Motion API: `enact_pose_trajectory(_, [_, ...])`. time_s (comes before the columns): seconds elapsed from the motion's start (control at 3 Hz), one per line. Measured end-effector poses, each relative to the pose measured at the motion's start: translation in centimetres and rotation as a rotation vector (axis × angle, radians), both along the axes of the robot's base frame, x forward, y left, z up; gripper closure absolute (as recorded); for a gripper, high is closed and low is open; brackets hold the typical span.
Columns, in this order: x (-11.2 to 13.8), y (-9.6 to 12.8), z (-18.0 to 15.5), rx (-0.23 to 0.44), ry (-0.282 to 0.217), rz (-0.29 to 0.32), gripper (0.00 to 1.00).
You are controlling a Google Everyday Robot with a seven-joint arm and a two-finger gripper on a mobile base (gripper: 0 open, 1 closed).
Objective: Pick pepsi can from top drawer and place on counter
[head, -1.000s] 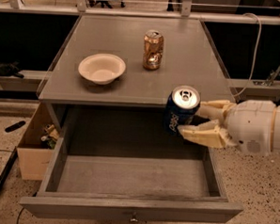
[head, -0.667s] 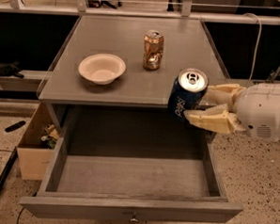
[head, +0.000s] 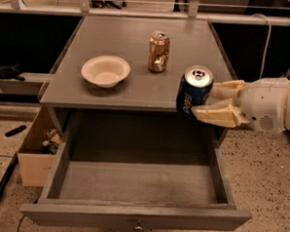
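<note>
Far left on the floor, beside the cabinet, sits a cardboard box [head: 33,153] with a few small items inside, too dim to identify. At the bottom centre the drawer [head: 135,216] stands open, pulled well out from under the top, with its knob [head: 137,227] on the front panel. On the counter [head: 125,34] above, a white bowl [head: 105,70] stands left of centre, and a dented gold can [head: 158,52] stands upright to its right, apart from it. Further right, the pepsi can [head: 194,91] is held upright at the counter's front right edge — seemingly lifted clear of both counter and drawer, though the angle makes that hard to judge. The gripper [head: 207,99] reaches in from the right, its two tan fingers [head: 218,114] clamped on the can's sides.
</note>
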State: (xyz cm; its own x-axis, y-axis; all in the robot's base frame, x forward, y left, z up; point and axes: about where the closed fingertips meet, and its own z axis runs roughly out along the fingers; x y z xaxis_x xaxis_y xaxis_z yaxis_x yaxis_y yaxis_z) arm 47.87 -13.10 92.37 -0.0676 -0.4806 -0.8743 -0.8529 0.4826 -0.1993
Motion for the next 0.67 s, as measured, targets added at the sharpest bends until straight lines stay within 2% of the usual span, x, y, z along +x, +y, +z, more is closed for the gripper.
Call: enact_pose_trajectory(0.67, [4.1, -1.8, -1.5, -0.022, 0.037, -0.024, 1.0])
